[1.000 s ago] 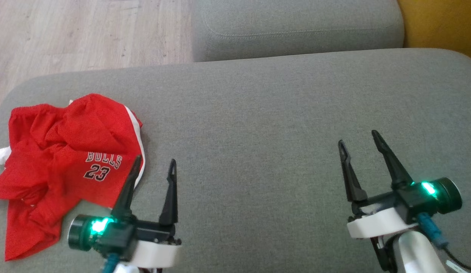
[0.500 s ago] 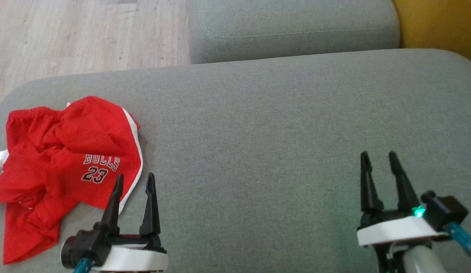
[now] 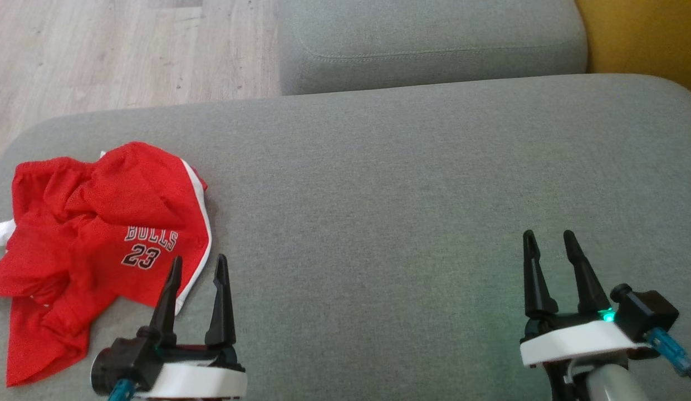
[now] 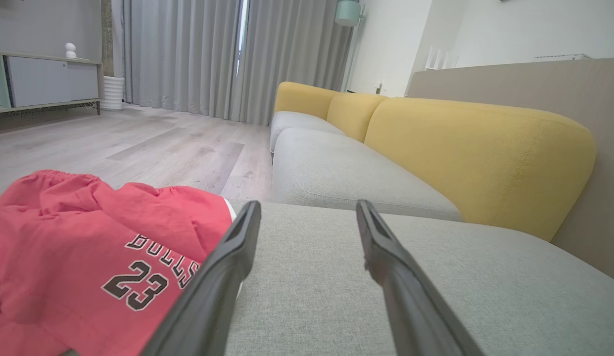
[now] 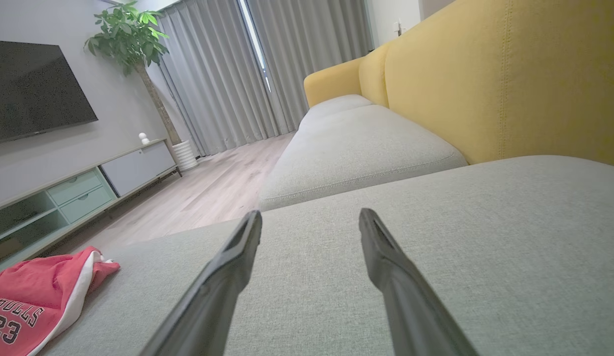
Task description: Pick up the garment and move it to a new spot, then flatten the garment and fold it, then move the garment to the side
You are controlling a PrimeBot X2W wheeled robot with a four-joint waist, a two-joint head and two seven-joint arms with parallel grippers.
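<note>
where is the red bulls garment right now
In the head view the red garment lies crumpled at the left end of the grey sofa cushion, just ahead and to the left of the left gripper.

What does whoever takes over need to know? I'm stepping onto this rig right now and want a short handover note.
Left end effector: open, holding nothing, poised at the garment's near right edge.
Right end effector: open, holding nothing, over bare cushion far to the right.
Garment: red, printed BULLS 23, lying crumpled at the left end of the grey cushion.
Done: nothing yet; the garment is not grasped.
Left: pick it up and move it to a new spot, flatten, fold, then move it aside.
</note>
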